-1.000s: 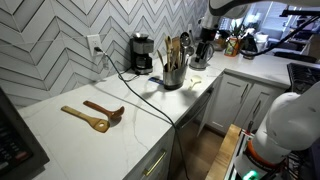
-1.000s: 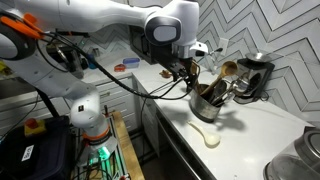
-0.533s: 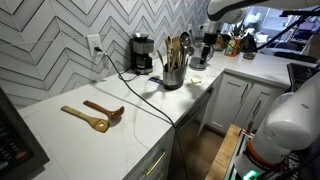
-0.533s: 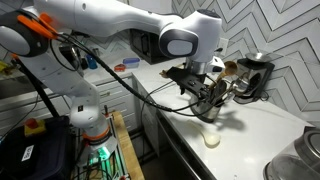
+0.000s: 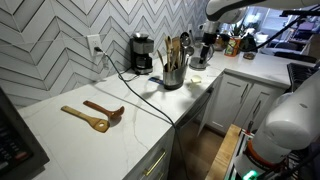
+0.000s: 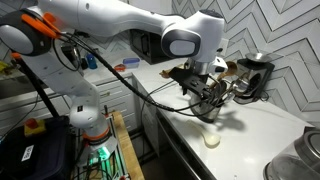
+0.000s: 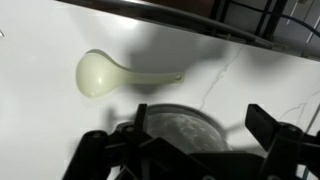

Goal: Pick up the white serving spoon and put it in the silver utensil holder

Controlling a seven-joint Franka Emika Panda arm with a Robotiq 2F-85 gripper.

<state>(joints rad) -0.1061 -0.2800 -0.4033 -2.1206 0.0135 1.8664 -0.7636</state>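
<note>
**One pale spoon lies free on the bench; the gripper hangs open by the holder**

Much of the scene is hard to read. In an exterior view the gripper (image 6: 207, 92) stands in front of the silver utensil holder and hides most of it. In the wrist view the gripper (image 7: 180, 135) shows only as dark, blurred fingers (image 7: 100, 152) along the lower edge. They are spread wide and grip nothing. A round grey metallic shape sits between them, and I cannot tell what it is.

The white serving spoon (image 7: 100, 73) lies flat on the white bench (image 7: 40, 130) in the wrist view, its bowl to the left and its slim handle running right. It is clear of the fingers. In an exterior view the spoon (image 6: 210, 139) lies on the bench near the front edge, below the gripper. From the opposite side it can be made out just right of the utensil holder.

The silver utensil holder (image 5: 173, 76) stands upright and holds several wooden utensil handles that stick out of its top. A black coffee maker (image 5: 143, 53) stands behind it. Two brown wooden spoons (image 5: 85, 119) lie well apart from it on the bench (image 5: 150, 125).

Since a second ago the arm has shifted a little near the holder, and over the last half second it has hardly shifted. The white spoon has stayed where it was.
</note>
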